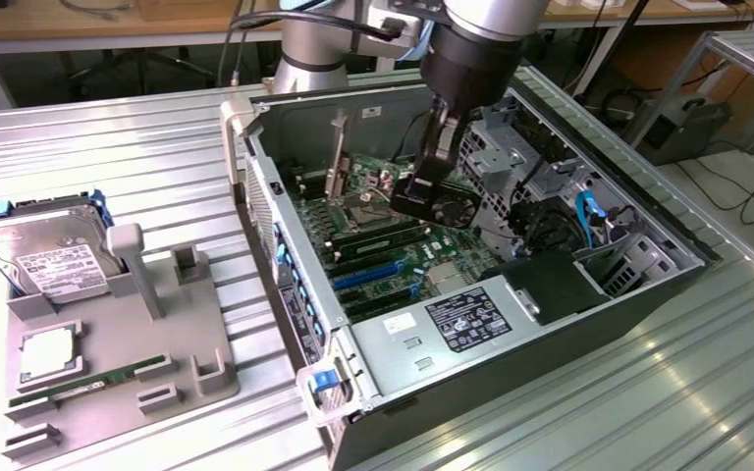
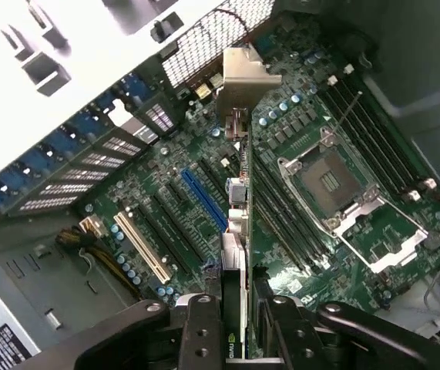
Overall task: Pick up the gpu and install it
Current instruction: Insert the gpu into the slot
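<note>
gpu [image 2: 233,231], edge-on, clamped in the pincer [image 2: 236,308], metal bracket end pointing away, over the motherboard [image 2: 154,181]

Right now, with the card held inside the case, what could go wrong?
1. The gripper holds the gpu edge-on over the motherboard. In the wrist view its edge looks off the line of the blue slot, so it may come down beside it.
2. The gpu's metal bracket sits close to the perforated rear wall and could catch there.
3. The open CPU socket lies beside the gpu; a slip could strike it.
</note>
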Robot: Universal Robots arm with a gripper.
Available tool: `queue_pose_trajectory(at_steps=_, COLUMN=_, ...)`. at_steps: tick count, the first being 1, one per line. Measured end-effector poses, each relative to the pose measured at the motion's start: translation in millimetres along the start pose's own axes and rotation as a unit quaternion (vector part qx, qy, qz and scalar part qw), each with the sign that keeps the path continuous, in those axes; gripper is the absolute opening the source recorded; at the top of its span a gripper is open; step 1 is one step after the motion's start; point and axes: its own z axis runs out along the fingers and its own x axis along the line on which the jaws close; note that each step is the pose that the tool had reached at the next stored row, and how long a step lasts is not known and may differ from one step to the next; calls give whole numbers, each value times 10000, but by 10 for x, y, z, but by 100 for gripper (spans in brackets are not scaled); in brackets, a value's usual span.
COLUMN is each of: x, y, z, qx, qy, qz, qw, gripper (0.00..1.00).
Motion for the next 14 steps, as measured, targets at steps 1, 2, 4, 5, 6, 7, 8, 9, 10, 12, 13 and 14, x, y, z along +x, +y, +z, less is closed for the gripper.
queue_pose_trajectory(at_steps=1, x=0, y=-1, z=8, qx=1, qy=6, qz=-93, qw=10000, gripper=26)
queue_pose_trajectory(at_steps=2, x=0, y=-2, z=23, qx=3, qy=15, qz=-245, qw=9997, gripper=26)
queue_pose_trajectory(at_steps=4, x=-1, y=-4, z=63, qx=7, qy=37, qz=-607, qw=9981, gripper=26)
queue_pose_trajectory(at_steps=5, x=-1, y=-5, z=76, qx=8, qy=45, qz=-729, qw=9973, gripper=26)
queue_pose_trajectory(at_steps=6, x=-1, y=-6, z=91, qx=10, qy=53, qz=-864, qw=9962, gripper=26)
queue_pose_trajectory(at_steps=7, x=-1, y=-7, z=102, qx=11, qy=59, qz=-964, qw=9953, gripper=26)
queue_pose_trajectory(at_steps=8, x=-1, y=-7, z=115, qx=13, qy=66, qz=-1073, qw=9942, gripper=26)
queue_pose_trajectory(at_steps=9, x=-2, y=-8, z=123, qx=13, qy=69, qz=-1142, qw=9934, gripper=26)
queue_pose_trajectory(at_steps=10, x=-2, y=-8, z=132, qx=14, qy=75, qz=-1230, qw=9924, gripper=26)
queue_pose_trajectory(at_steps=12, x=-2, y=-10, z=154, qx=17, qy=86, qz=-1415, qw=9899, gripper=26)
queue_pose_trajectory(at_steps=13, x=-2, y=-10, z=164, qx=18, qy=92, qz=-1509, qw=9885, gripper=26)
queue_pose_trajectory(at_steps=14, x=-2, y=-11, z=174, qx=19, qy=97, qz=-1595, qw=9871, gripper=26)
